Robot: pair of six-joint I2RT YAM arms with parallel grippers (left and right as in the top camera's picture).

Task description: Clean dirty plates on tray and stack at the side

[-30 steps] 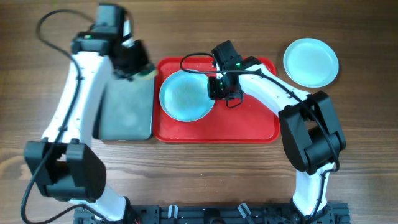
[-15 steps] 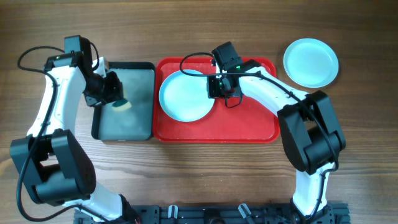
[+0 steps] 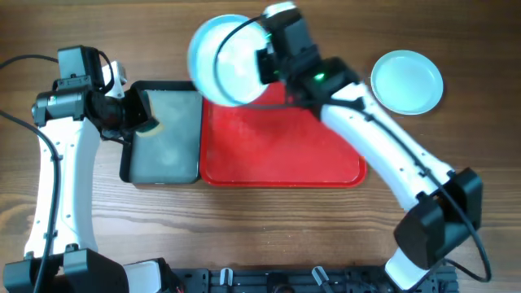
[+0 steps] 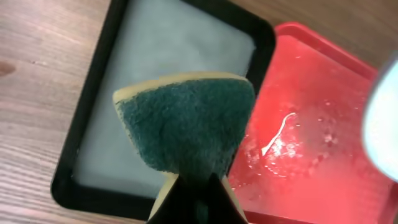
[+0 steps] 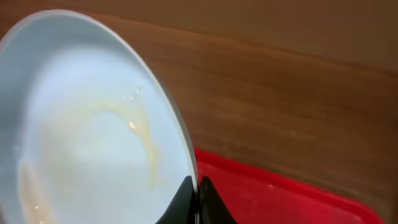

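– On the wooden table (image 3: 269, 220), nearest the arms' bases, what lies there?

– A red tray (image 3: 281, 155), flat, its floor wet and glistening. Close against its left side sits a grey tray (image 3: 167, 155) with a black rim.

– And the left gripper?

– The left gripper (image 3: 140, 116) hangs over the far left corner of the grey tray, fingers pinched tight on a sponge (image 4: 186, 124). The sponge's green scouring face is turned towards the wrist camera, with yellow foam showing at its edges. It is clear of the tray below.

– Where is the plate?

– In the air. The right gripper (image 3: 262, 63) is clamped on the right-hand rim of a pale plate (image 3: 221, 59), one finger on each side of the rim. It holds the plate above the red tray's far left corner and the table beyond. The wrist view shows a yellowish smear across the plate's face.

– How does it sit relative to the sponge?

– Apart. The plate is to the right of the sponge and farther from the bases, with the grey tray's far right corner between them.

– Anything else at the far side?

– A second plate (image 3: 407, 81), pale aqua, lies flat on the table beyond the red tray's far right corner, well apart from both grippers.
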